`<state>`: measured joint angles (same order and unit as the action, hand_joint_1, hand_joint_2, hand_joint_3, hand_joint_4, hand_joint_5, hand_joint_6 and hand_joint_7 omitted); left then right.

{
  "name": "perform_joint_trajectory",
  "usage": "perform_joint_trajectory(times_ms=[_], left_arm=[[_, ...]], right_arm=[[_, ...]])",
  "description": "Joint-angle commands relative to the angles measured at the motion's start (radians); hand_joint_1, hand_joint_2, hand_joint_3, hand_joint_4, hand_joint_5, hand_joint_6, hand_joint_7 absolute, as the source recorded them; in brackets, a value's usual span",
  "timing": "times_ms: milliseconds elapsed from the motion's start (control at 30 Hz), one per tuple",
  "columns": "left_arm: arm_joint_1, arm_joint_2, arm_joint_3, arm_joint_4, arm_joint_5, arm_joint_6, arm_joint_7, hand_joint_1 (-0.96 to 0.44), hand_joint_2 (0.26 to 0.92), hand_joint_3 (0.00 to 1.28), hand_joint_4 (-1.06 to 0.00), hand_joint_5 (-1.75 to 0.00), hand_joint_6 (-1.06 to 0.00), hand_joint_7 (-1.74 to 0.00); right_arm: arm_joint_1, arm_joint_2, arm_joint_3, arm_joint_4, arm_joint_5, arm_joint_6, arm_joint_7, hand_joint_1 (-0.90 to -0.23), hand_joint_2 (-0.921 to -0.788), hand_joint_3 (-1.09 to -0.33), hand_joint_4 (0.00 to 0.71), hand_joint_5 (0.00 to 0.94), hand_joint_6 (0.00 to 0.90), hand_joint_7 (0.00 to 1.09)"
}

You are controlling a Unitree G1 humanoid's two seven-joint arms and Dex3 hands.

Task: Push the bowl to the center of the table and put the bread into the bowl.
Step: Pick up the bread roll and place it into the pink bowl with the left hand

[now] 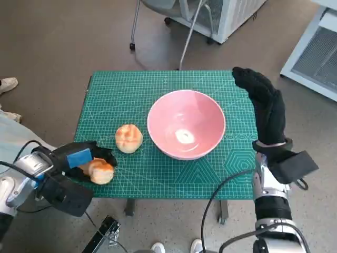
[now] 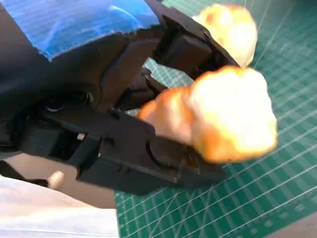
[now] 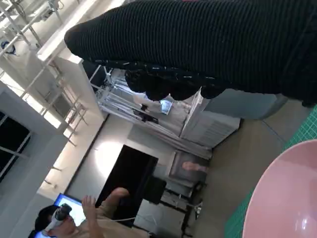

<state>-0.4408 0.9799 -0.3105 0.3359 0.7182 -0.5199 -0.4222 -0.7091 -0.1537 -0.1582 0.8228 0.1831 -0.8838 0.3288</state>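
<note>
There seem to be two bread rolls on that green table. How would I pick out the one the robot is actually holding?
Start at the big pink bowl on the green mat. Two rolls lie to its left. The held roll is the one nearer the table's front edge, gripped by the blue-taped left hand; the other roll sits free beside the bowl.

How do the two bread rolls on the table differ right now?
The roll by the table's near left edge is held in the left hand; the other roll lies free on the green mat, closer to the pink bowl. Both are round and golden-brown.
</note>
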Motion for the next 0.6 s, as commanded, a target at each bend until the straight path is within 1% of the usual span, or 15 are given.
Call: perform_joint_trajectory(times_ms=[33, 133, 300, 433, 533, 600], left_arm=[[-0.034, 0.025, 0.079, -0.072, -0.109, 0.006, -0.052, 0.00, 0.920, 0.10, -0.51, -1.37, -0.75, -1.01], [-0.055, 0.034, 0.148, -0.125, -0.190, 0.019, -0.077, 0.00, 0.920, 0.07, -0.54, -1.33, -0.79, -0.98], [-0.098, 0.033, 0.256, -0.213, -0.296, 0.040, -0.083, 0.00, 0.918, 0.03, -0.59, -1.28, -0.83, -0.94], [-0.146, 0.009, 0.298, -0.265, -0.347, 0.067, -0.084, 0.00, 0.919, 0.02, -0.61, -1.28, -0.82, -0.92], [-0.189, -0.017, 0.310, -0.303, -0.356, 0.093, -0.072, 0.00, 0.920, 0.04, -0.59, -1.29, -0.80, -0.95], [-0.215, -0.038, 0.308, -0.332, -0.343, 0.115, -0.059, 0.00, 0.920, 0.05, -0.57, -1.31, -0.79, -0.97]], right_arm=[[0.027, 0.000, -0.006, 0.004, 0.015, 0.018, 0.016, -0.559, -0.921, -0.775, 0.370, 0.012, 0.022, 0.80], [0.025, -0.002, -0.007, 0.007, 0.021, 0.020, 0.023, -0.558, -0.921, -0.775, 0.370, 0.012, 0.022, 0.80], [0.021, -0.002, -0.009, 0.010, 0.021, 0.024, 0.025, -0.559, -0.921, -0.773, 0.370, 0.012, 0.027, 0.80], [0.019, -0.002, -0.009, 0.010, 0.016, 0.024, 0.021, -0.559, -0.921, -0.771, 0.370, 0.011, 0.030, 0.80], [0.016, -0.004, -0.009, 0.013, 0.009, 0.023, 0.016, -0.558, -0.921, -0.771, 0.370, 0.011, 0.031, 0.80], [0.014, -0.003, -0.010, 0.015, 0.011, 0.024, 0.019, -0.557, -0.921, -0.772, 0.370, 0.011, 0.031, 0.80]])
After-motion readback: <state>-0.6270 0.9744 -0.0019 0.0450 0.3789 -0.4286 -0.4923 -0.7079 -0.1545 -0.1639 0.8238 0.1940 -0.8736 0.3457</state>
